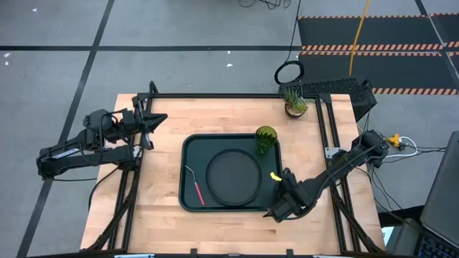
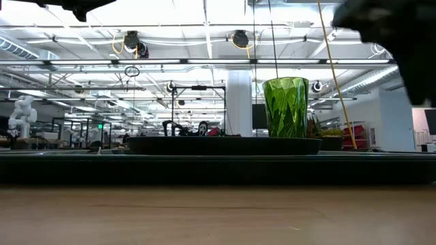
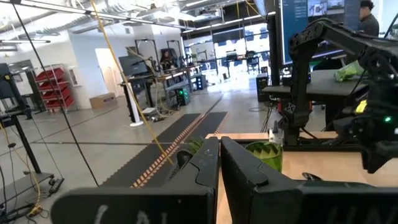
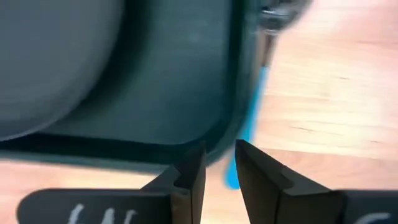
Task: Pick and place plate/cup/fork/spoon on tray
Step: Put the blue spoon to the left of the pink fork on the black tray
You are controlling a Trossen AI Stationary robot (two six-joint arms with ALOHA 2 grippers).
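The dark green tray (image 1: 192, 147) lies mid-table. On it are the dark plate (image 1: 233, 177), the green cup (image 1: 266, 139) upright at its far right corner, and the red-handled fork (image 1: 195, 185) on its left side. The spoon lies on the table along the tray's right edge, with its blue handle (image 4: 249, 118) and metal bowl (image 4: 277, 18) showing only in the right wrist view. My right gripper (image 4: 219, 163) points down at the tray's near right corner (image 1: 276, 211), with a narrow gap between its fingers, which are still well above the handle's end. My left gripper (image 3: 219, 155) is shut and empty, raised over the table's far left edge (image 1: 147, 122). My right gripper comes from above with its fingers still above the free end of the spoon's blue handle (image 4: 232, 177). The handle appears close to one fingertip (image 4: 249, 162) in the right wrist view, and wood shows between it and the other. The fingers do not touch it.
A small potted grassy plant (image 1: 294, 102) stands at the table's far right corner. Bare wood lies left of the tray and along the near edge. In the low view the cup (image 2: 286, 107) rises above the plate (image 2: 225, 145).
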